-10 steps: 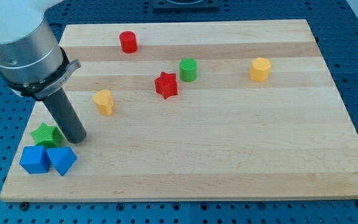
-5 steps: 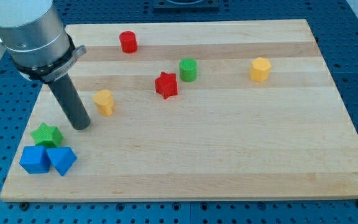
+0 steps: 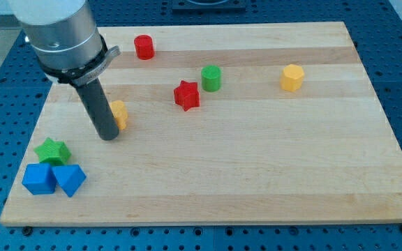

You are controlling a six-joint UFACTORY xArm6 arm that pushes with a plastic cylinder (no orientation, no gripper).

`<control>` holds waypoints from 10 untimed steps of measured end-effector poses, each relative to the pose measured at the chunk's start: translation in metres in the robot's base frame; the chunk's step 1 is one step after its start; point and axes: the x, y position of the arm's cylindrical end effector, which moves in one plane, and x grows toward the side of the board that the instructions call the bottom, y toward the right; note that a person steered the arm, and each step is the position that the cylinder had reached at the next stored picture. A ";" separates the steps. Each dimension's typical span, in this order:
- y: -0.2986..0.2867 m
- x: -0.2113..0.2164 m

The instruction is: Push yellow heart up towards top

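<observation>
The yellow heart (image 3: 120,113) lies on the wooden board (image 3: 257,160) at the left, partly hidden behind my rod. My tip (image 3: 109,137) rests on the board just below and left of the heart, close against it; I cannot tell if they touch.
A red cylinder (image 3: 144,47) stands near the view's top. A red star (image 3: 186,95) and a green cylinder (image 3: 211,78) sit mid-board. A yellow hexagonal block (image 3: 292,77) is at the right. A green star (image 3: 52,150), a blue cube (image 3: 39,179) and a blue triangular block (image 3: 70,179) cluster at the bottom left.
My tip has moved right and slightly up, from beside the green star to just under the yellow heart. No block has visibly moved.
</observation>
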 end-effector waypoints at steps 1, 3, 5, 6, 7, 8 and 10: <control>-0.001 -0.008; -0.002 -0.017; 0.039 -0.023; 0.037 -0.029; 0.033 -0.033; 0.033 -0.034; 0.033 -0.058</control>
